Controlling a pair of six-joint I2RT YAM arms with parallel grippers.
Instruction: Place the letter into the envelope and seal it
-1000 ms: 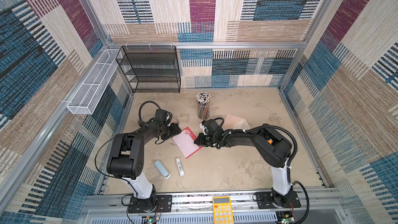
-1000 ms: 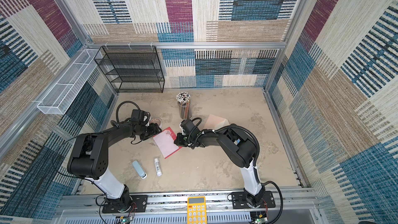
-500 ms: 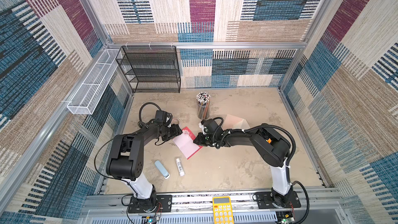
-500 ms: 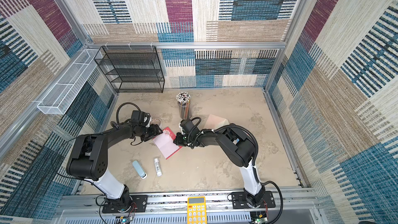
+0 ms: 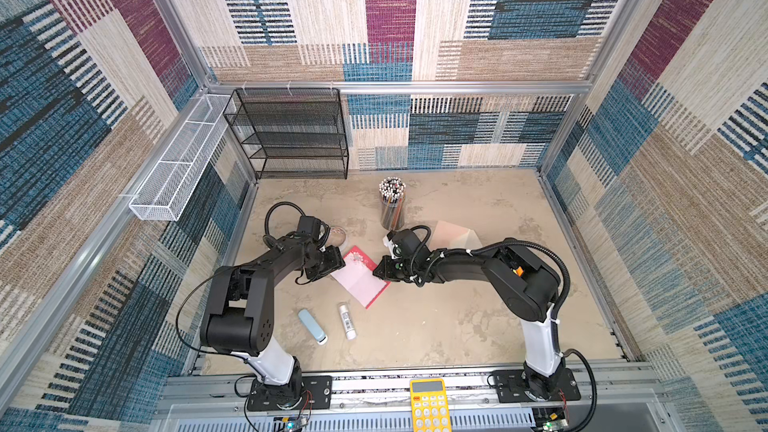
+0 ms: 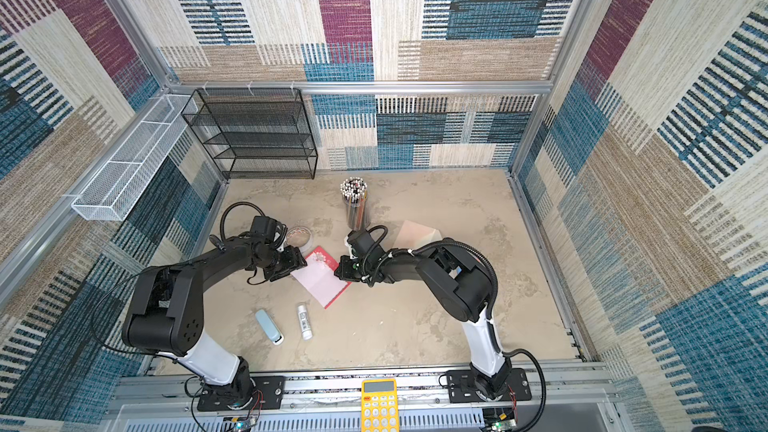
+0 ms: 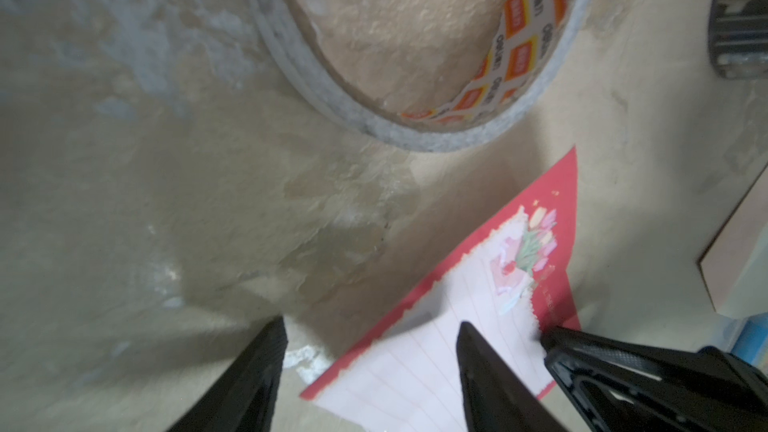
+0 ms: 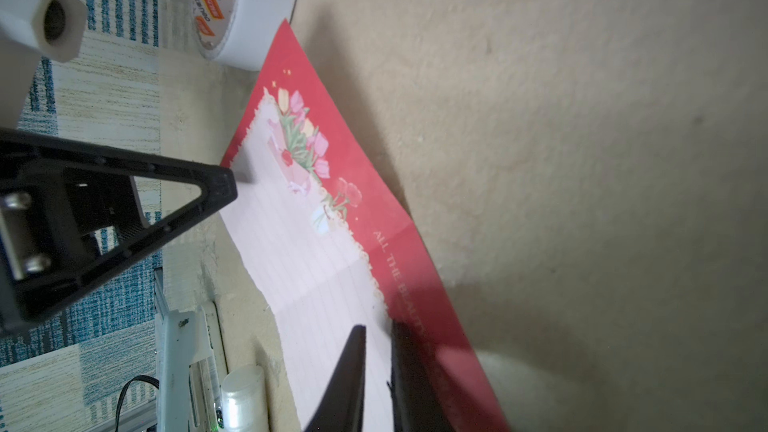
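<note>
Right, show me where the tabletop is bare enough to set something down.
Widest bare stretch of the beige tabletop: front right, between the white glue stick, the right arm and the front rail. Also bare: the back right, behind the peach paper envelope. Crowded: centre-left, where the red-and-white letter, whitish tape roll, left gripper and right gripper meet.

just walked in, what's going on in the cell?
The right gripper is pinching one edge of the letter, which lies inside-up on the table. The left gripper is open at the opposite edge, one finger over the paper. The envelope lies untouched farther back; nothing is inserted yet.
</note>
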